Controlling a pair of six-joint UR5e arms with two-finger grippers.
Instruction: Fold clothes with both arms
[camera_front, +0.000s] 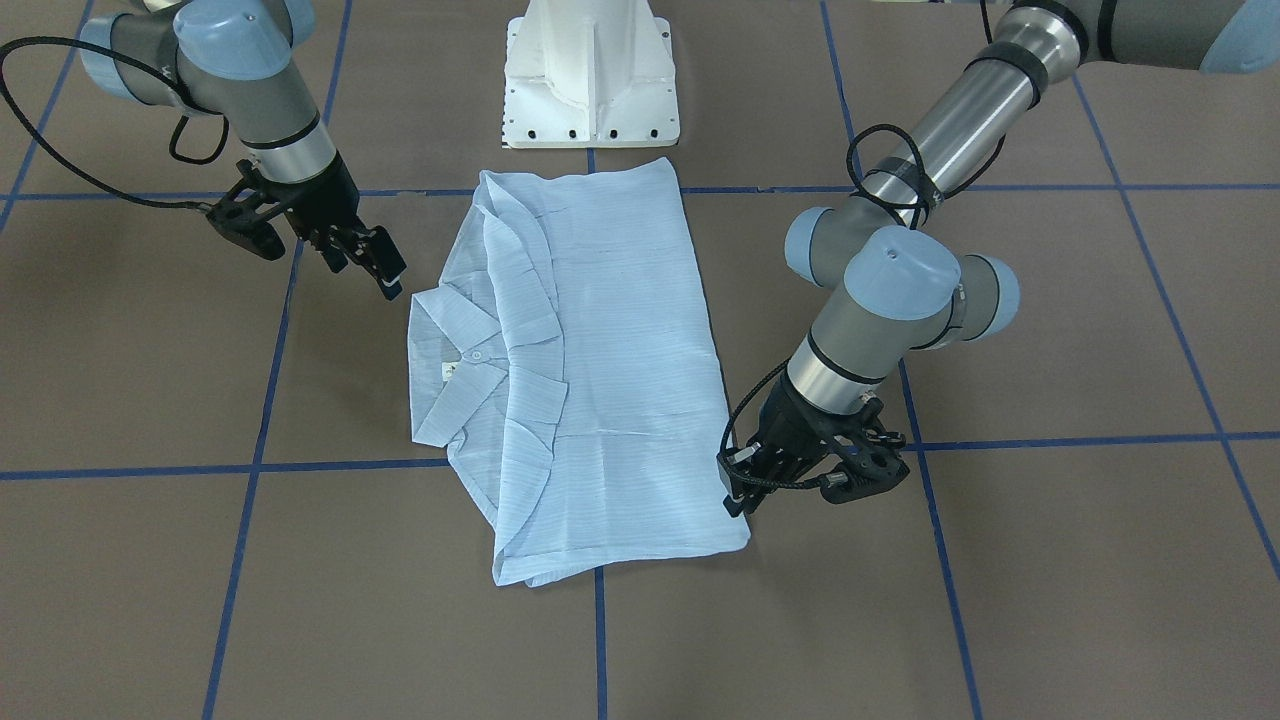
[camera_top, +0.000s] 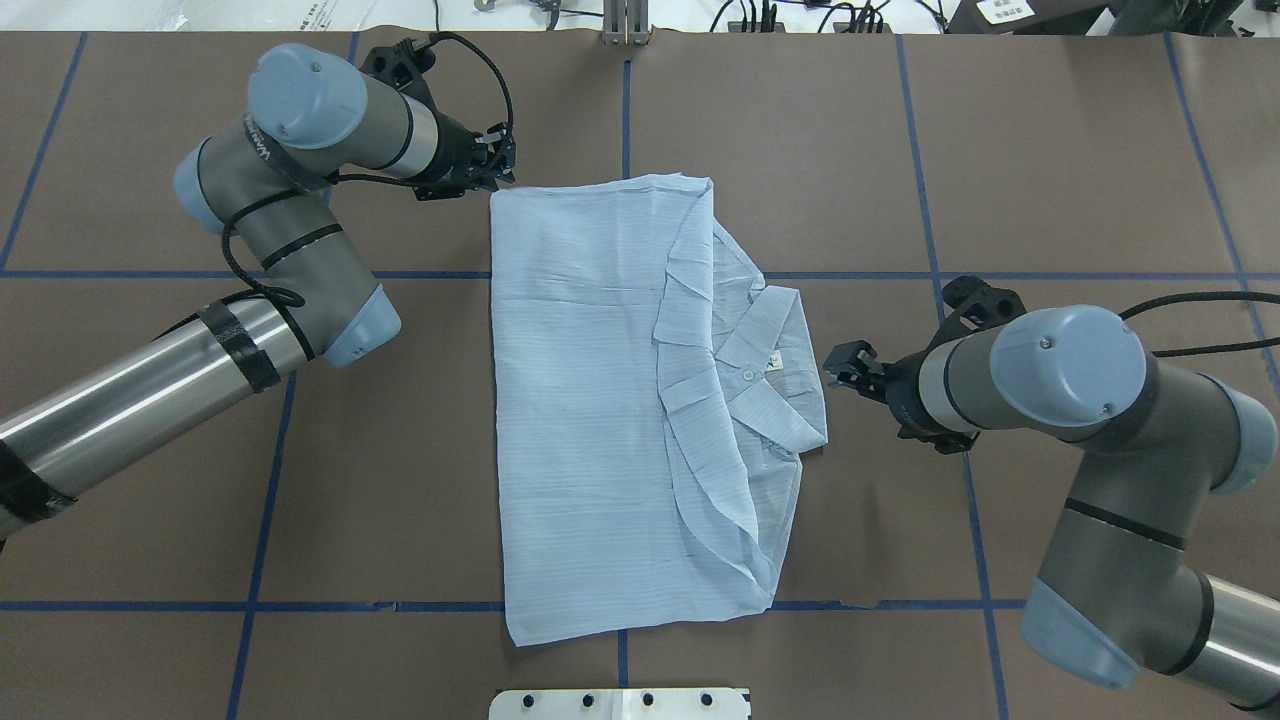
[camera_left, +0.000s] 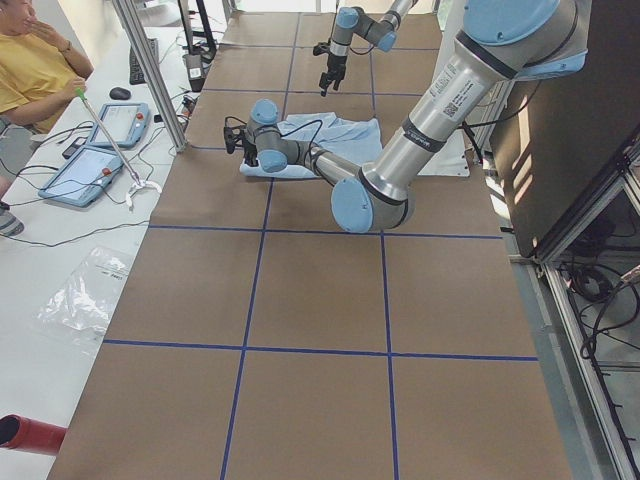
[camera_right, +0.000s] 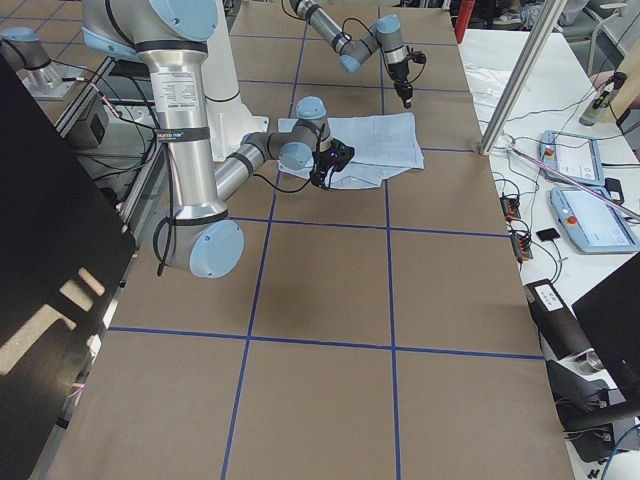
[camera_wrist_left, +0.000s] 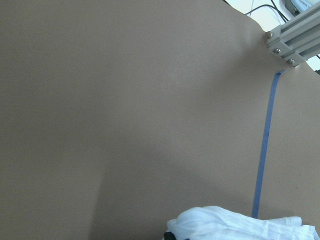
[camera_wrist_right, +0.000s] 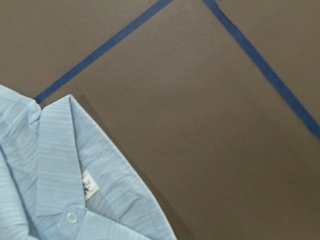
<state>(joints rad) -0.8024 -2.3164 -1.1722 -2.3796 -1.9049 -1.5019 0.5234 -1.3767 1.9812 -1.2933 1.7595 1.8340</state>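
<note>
The light-blue striped shirt (camera_top: 600, 400) lies folded in a rectangle in the middle of the table, with its collar (camera_top: 765, 350) and a white button toward my right side. My left gripper (camera_top: 503, 165) is low at the shirt's far left corner; it also shows in the front view (camera_front: 738, 488). Its jaws look slightly apart and hold the shirt's corner. The left wrist view shows mostly bare table, with a bunched cloth edge (camera_wrist_left: 240, 226) at the bottom. My right gripper (camera_top: 848, 363) hovers open and empty just beside the collar (camera_wrist_right: 55, 165), and shows in the front view (camera_front: 368, 265).
The white pedestal base (camera_front: 590, 75) stands at the near edge behind the shirt. Blue tape lines (camera_top: 625, 110) cross the brown table. An aluminium post (camera_wrist_left: 295, 37) stands at the far edge. Operators' tablets (camera_left: 85, 170) lie beyond it.
</note>
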